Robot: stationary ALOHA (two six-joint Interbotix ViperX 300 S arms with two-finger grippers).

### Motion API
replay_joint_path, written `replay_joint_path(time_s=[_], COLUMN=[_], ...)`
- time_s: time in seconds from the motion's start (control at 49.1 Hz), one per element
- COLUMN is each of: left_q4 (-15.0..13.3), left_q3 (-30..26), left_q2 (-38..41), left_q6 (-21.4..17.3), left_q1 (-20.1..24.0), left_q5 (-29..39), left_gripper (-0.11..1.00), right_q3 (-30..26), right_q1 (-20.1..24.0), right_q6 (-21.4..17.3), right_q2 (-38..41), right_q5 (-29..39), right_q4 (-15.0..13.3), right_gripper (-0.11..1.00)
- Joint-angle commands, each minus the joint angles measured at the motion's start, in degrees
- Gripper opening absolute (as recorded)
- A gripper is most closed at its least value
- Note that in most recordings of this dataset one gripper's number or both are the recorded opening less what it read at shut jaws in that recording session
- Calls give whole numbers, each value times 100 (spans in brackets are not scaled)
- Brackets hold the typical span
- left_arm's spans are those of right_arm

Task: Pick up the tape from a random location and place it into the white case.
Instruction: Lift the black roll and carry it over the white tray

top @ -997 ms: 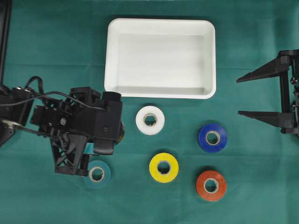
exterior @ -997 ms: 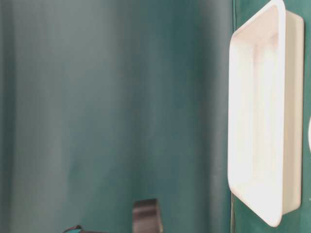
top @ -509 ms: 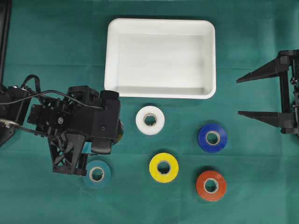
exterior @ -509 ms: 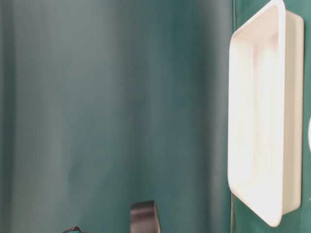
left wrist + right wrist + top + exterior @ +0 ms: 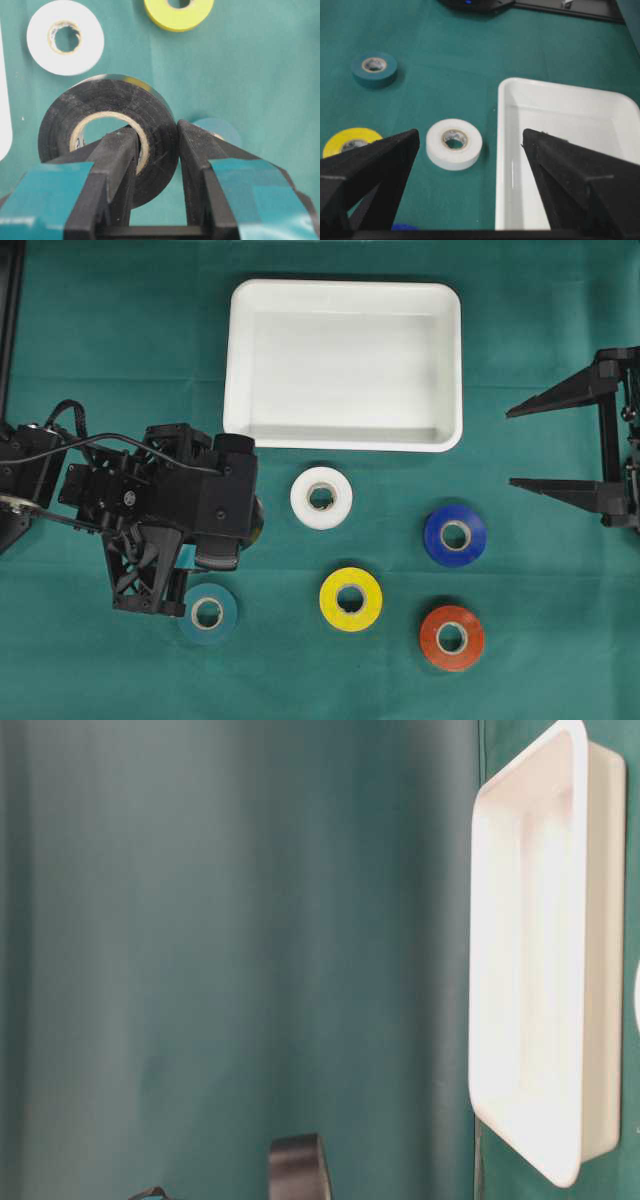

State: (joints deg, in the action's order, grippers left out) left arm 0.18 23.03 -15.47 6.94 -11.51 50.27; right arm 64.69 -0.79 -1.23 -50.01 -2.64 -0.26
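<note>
The shallow white rectangular plastic case is seen empty at top centre. At left, the black tape roll is pinched through its wall by the left gripper, one finger inside the core. It should be carried level over the rim before release. The right gripper is spread wide, idle.

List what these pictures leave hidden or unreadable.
- Black tape roll: hidden in the overhead view under the left gripper, cut off by the table-level view's bottom edge.
- Blue tape roll: a sliver in the right wrist view, behind the right gripper.
- White case: overexposed in the table-level view.
</note>
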Motion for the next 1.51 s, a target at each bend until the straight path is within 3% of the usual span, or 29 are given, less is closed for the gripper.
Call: replay_joint_path(time_s=[0.0, 0.488, 0.794, 1.201, 1.486], left_q4=[18, 62, 62, 62, 62], left_q3=[-132, -114, -44, 62, 114], left_q2=[-114, -114, -114, -114, -105], left_q6=[-9, -9, -105, -773, -879], left_q1=[-18, 167, 1213, 2725, 3190], left_q5=[-26, -53, -26, -26, -70], left_gripper=[19, 19, 19, 19, 19], right_q3=[-141, -149, -176, -229, -229], right_q1=[-9, 0, -9, -9, 0], right_q6=[0, 0, -9, 0, 0], right_q2=[35, 35, 35, 35, 44], right_q5=[-26, 26, 132, 264, 264], right_q4=[-9, -9, -9, -9, -9], right_gripper=[92, 92, 92, 92, 92])
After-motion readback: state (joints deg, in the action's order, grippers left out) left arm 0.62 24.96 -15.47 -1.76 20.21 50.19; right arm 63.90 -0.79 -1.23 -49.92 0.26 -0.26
